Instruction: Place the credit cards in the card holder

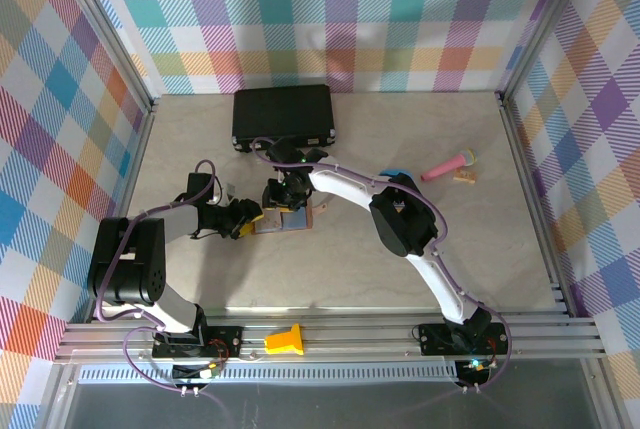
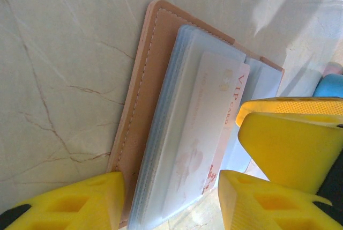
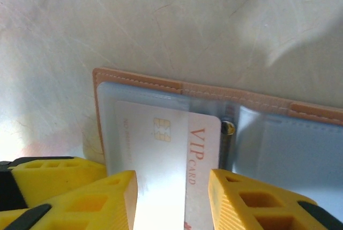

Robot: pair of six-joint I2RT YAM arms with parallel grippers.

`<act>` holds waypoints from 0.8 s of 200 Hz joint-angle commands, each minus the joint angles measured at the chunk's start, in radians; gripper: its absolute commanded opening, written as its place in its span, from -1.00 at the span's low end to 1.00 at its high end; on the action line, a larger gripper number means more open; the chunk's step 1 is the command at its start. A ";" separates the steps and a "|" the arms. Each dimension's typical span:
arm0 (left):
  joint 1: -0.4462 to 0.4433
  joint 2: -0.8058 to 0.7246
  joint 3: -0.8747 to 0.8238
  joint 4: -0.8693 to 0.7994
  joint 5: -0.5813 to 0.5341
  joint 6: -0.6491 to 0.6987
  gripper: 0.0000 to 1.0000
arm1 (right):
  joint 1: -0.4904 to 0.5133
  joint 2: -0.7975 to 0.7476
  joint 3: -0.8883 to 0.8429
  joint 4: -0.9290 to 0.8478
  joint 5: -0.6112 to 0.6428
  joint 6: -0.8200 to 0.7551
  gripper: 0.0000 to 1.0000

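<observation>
I find the top view bright and evenly lit from above. It is sharp from the near to the far edge of the tabletop [image 1: 500, 249], with only faint soft shadows under the arms. In the left wrist view, the left gripper [image 2: 170, 200] is blurred by closeness, and a grey shadow lies on the tabletop. In the right wrist view, white glare burns out the credit card [image 3: 161, 139] near the right gripper [image 3: 171, 192], and the tabletop looks hazy.

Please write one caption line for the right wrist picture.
Open card holder on the table, a VIP card partly under its translucent pocket, the right pincer at the card's near end.
</observation>
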 commanded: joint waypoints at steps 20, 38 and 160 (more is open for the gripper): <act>-0.013 0.013 -0.017 -0.022 -0.014 0.012 -0.03 | -0.002 -0.060 -0.021 -0.042 0.054 -0.010 -0.16; -0.012 0.010 -0.018 -0.024 -0.022 0.011 -0.16 | -0.002 -0.044 -0.014 -0.045 0.036 0.002 -0.17; -0.013 0.015 -0.017 -0.025 -0.022 0.014 -0.42 | 0.004 -0.015 0.010 -0.049 -0.015 0.005 -0.22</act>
